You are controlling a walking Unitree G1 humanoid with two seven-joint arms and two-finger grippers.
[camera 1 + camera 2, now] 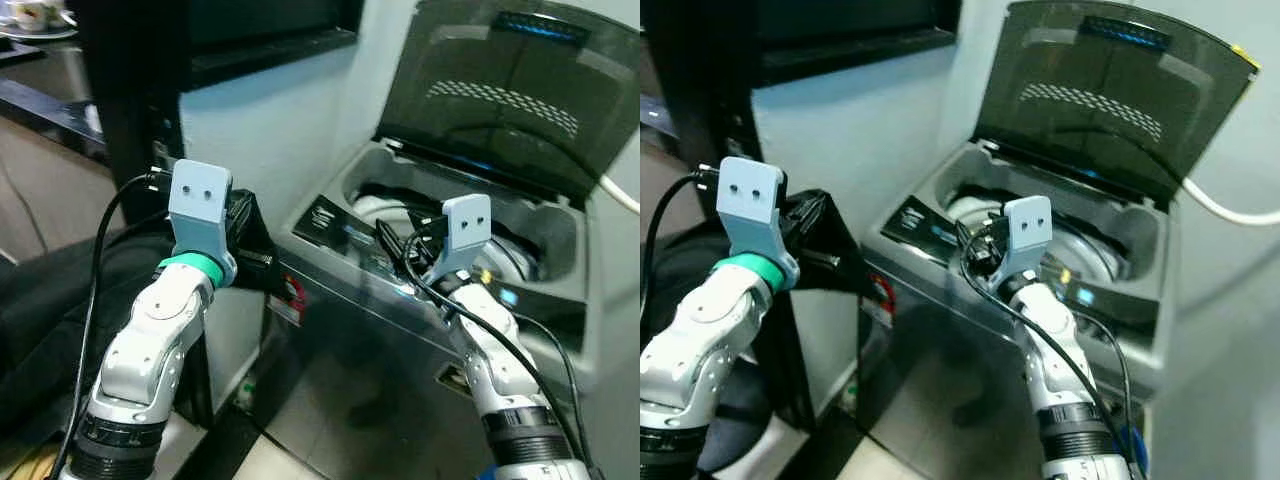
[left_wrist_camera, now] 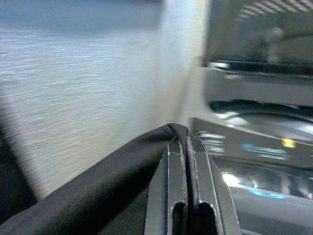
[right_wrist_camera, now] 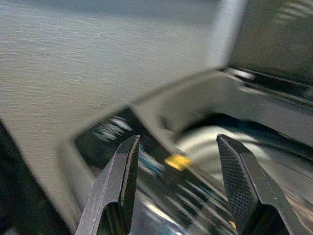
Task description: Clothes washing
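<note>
A black garment (image 1: 825,250), limp and matte, hangs pinched in my left pincer (image 2: 186,147) at centre left, beside the white wall (image 1: 870,130). My right pincer (image 3: 176,166) gapes wide over the washing machine (image 1: 400,330) rim, its lid (image 1: 1110,90) raised, drum (image 1: 1080,250) open.

A top-loading washing machine (image 1: 400,330) stands ahead with its lid (image 1: 500,90) raised behind the drum opening (image 1: 1060,245). A garment (image 1: 245,235) hangs left of the machine, and a wall (image 1: 270,130) rises behind it.

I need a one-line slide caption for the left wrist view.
Left gripper shut on black garment, beside the open washing machine.
</note>
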